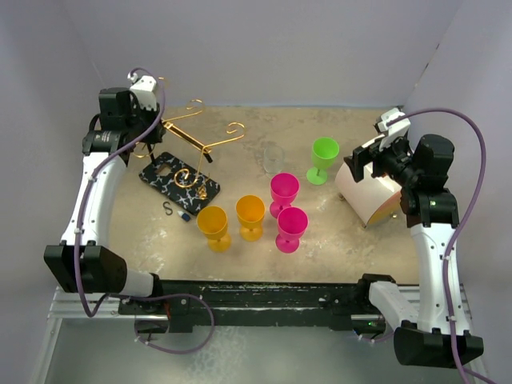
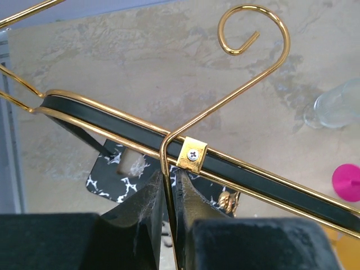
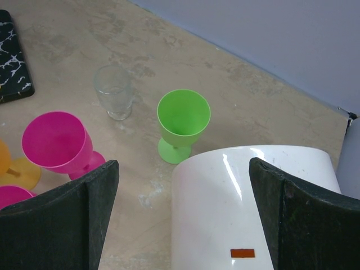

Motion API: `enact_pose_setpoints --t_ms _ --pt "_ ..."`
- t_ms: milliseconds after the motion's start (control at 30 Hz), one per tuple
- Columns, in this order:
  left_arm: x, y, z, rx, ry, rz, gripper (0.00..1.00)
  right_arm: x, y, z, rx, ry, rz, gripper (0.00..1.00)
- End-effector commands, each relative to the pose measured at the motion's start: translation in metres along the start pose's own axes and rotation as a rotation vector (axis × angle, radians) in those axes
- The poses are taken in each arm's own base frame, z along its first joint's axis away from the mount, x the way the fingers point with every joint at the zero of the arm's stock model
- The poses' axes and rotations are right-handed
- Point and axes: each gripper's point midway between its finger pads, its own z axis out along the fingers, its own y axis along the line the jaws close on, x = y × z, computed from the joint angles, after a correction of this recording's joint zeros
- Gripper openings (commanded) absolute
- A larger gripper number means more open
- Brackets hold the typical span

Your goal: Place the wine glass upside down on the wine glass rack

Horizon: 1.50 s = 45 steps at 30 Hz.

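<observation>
Rack (image 2: 192, 156) of curled gold wire

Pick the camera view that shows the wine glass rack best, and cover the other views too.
Top external: most of the wine glass rack shows, gold arms, curls and marbled black base. Left wrist gives a close-up of its wire arms, a curl and part of the base. Right wrist catches only a corner of the base.
</observation>
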Motion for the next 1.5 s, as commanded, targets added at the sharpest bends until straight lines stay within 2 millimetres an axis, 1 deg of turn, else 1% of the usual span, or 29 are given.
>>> enact_pose_setpoints --t_ms 0,133,233,267,400,600,733,800,900,1000,1067,1133,1200,1300,1367,1467 --pt "-0.023 -0.028 0.012 0.123 -0.095 -0.168 0.12 -0.022 -0.004 -0.005 0.023 -0.062 -0.024 1.0" --pt "-0.024 -0.032 0.008 0.133 -0.134 -0.217 0.0 -0.022 -0.005 -0.006 0.036 -0.063 -0.026 1.0" --pt "-0.026 -0.034 0.0 0.136 -0.169 -0.236 0.0 -0.022 -0.006 -0.007 0.039 -0.063 -0.029 1.0" --pt "-0.03 -0.035 -0.004 0.135 -0.195 -0.239 0.0 -0.021 -0.005 -0.006 0.038 -0.061 -0.027 1.0" --pt "-0.035 -0.036 -0.009 0.139 -0.262 -0.284 0.0 -0.02 -0.006 -0.003 0.031 -0.059 -0.024 1.0" --pt "-0.045 -0.035 0.0 0.14 -0.305 -0.43 0.0 -0.022 -0.007 -0.005 0.042 -0.061 -0.026 1.0" --pt "-0.052 -0.03 0.01 0.069 -0.331 -0.503 0.0 -0.025 -0.008 -0.007 0.049 -0.067 -0.028 1.0" --pt "-0.053 -0.033 0.013 0.035 -0.338 -0.529 0.0 -0.03 -0.007 -0.008 0.045 -0.073 -0.021 1.0" --pt "-0.05 -0.039 0.021 0.012 -0.325 -0.602 0.0 -0.039 -0.006 -0.012 0.04 -0.086 -0.017 1.0" --pt "-0.051 -0.044 0.031 0.038 -0.315 -0.661 0.0 -0.044 -0.005 -0.015 0.039 -0.094 -0.017 1.0" --pt "-0.057 -0.045 0.031 0.037 -0.344 -0.663 0.0 -0.044 -0.004 -0.017 0.038 -0.092 -0.018 1.0" --pt "-0.061 -0.038 0.028 -0.014 -0.388 -0.687 0.0 -0.042 -0.004 -0.017 0.042 -0.086 -0.015 1.0" --pt "-0.059 -0.035 0.028 -0.056 -0.393 -0.699 0.0 -0.041 -0.004 -0.018 0.042 -0.081 -0.016 1.0" --pt "-0.045 -0.034 0.029 -0.11 -0.378 -0.684 0.0 -0.038 -0.004 -0.016 0.036 -0.072 -0.013 1.0" --pt "-0.035 -0.037 0.03 -0.115 -0.359 -0.664 0.0 -0.038 -0.002 -0.015 0.025 -0.072 -0.011 1.0" --pt "-0.023 -0.045 0.025 -0.103 -0.34 -0.632 0.14 -0.04 -0.001 -0.015 0.021 -0.08 -0.01 1.0"
